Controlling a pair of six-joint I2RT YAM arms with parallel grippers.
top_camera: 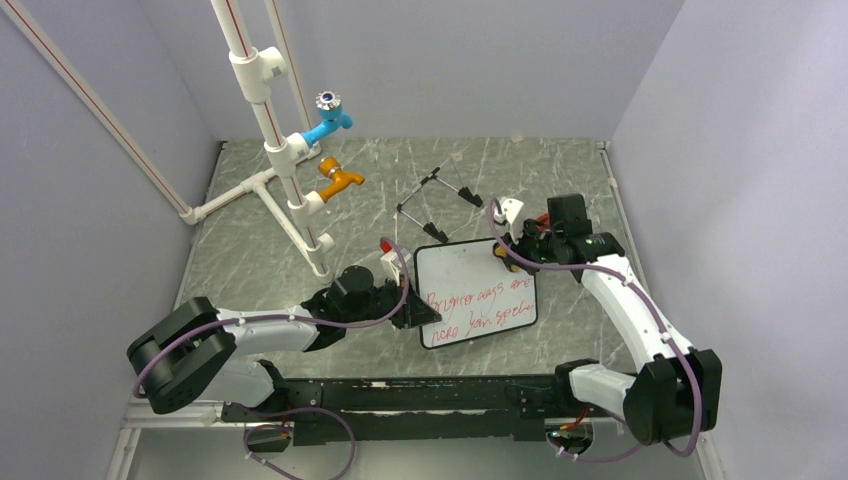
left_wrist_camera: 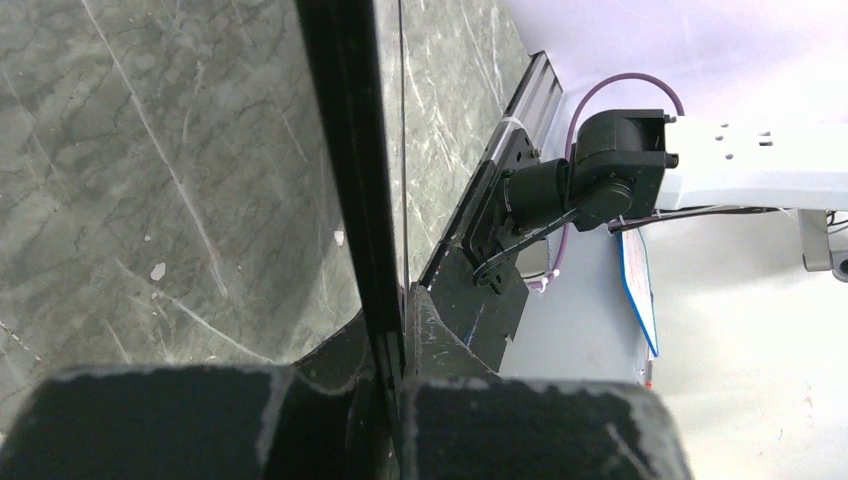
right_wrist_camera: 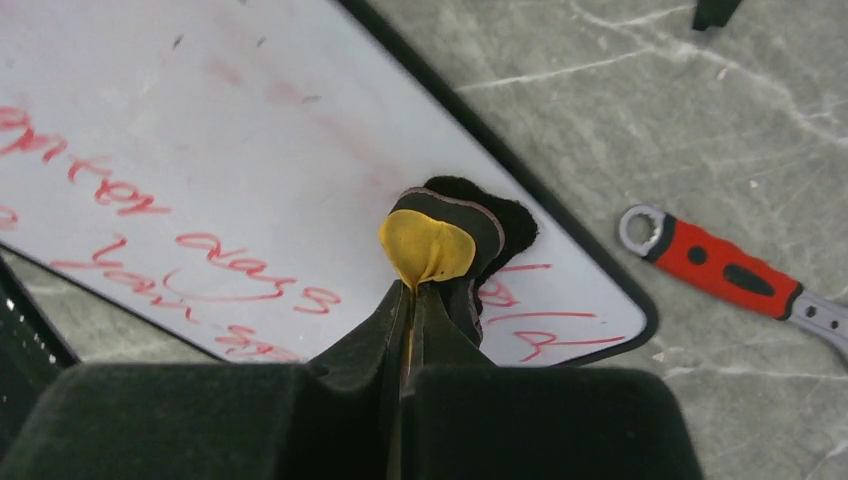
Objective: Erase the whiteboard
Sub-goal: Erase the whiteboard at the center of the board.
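Whiteboard (top_camera: 478, 296) is held up off the table, red lines across its near half. My left gripper (top_camera: 418, 313) is clamped on its left edge. My right gripper (right_wrist_camera: 412, 300) pinches the eraser (right_wrist_camera: 432, 245) at the far corner. Risk: hard wiping may twist the thinly held eraser or drag the board free.

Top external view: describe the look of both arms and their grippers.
The left arm and the right arm both have white link shells with bulky black joints. A purple cable loops along each. The left gripper and the right gripper are black, blunt and scuffed at the edges.
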